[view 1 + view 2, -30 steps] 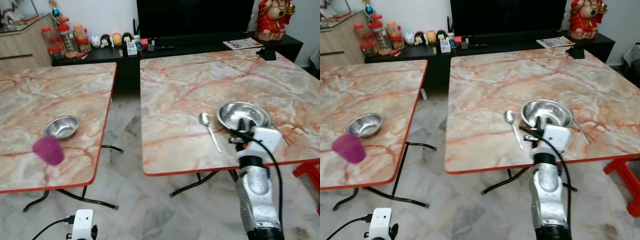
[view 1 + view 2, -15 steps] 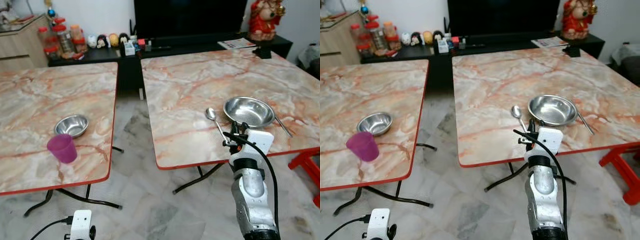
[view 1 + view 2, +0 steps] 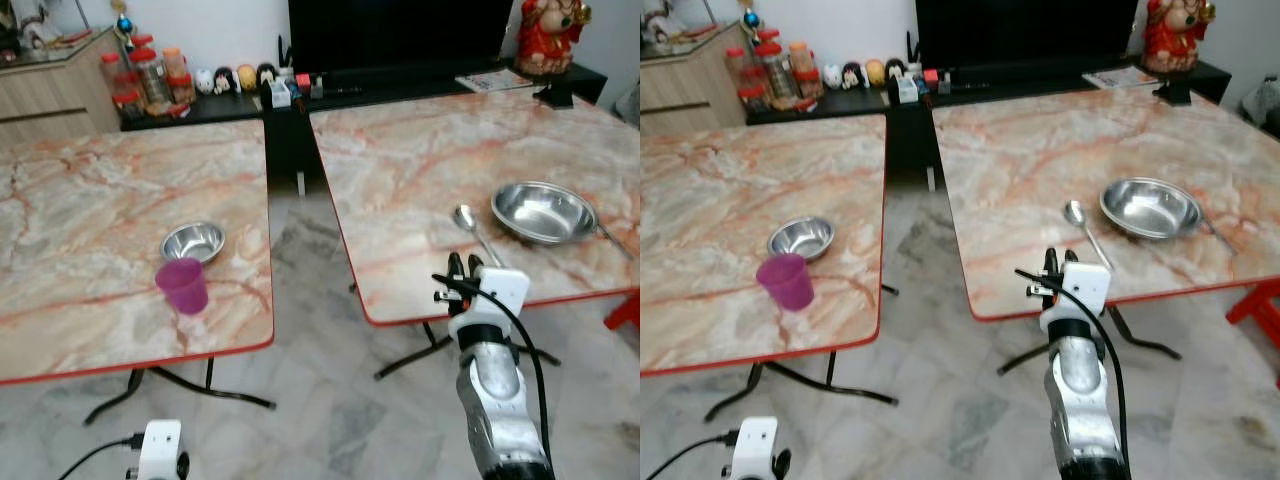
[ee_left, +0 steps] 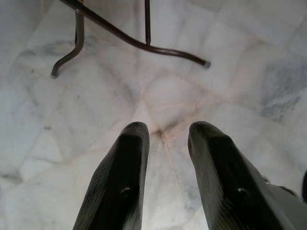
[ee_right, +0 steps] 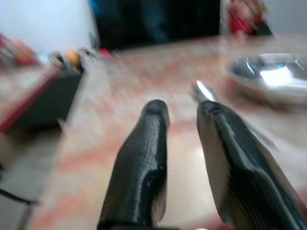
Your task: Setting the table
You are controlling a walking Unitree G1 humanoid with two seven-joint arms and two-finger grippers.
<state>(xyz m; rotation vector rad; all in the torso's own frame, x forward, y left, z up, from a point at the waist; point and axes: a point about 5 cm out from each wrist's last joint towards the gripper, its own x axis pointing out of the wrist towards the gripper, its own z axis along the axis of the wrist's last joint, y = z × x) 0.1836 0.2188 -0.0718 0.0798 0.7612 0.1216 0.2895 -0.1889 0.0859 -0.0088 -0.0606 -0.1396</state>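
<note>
**Right hand drawing back from the set place**

Backing off from the right tabletop (image 3: 420,170), the right hand (image 3: 456,268) is now hovering at its near red edge rather than over the plate, and the head camera is swinging leftward, bringing the left tabletop (image 3: 90,220) more to centre. Things themselves are lying as they were.

Right hand: fingers slightly spread, holding nothing. Left hand (image 4: 167,143): hanging low over the marble floor (image 3: 320,400), fingers parted, empty.

Progress, judging by layout: one place is looking partly laid. Steel plate (image 3: 543,211) is sitting on the right tabletop with the spoon (image 3: 473,226) just beside it on the left and a second thin utensil (image 3: 612,233) at its right rim, too small to identify. Small steel bowl (image 3: 192,241) and purple cup (image 3: 182,285) are waiting on the left tabletop, cup near the front edge; these probably need carrying across.

Around: open floor gap between the tabletops, folding legs underneath, black TV cabinet (image 3: 400,80) with jars and figurines behind, red stool (image 3: 626,308) at far right. Table legs and the gap are the likely obstacles when crossing.
</note>
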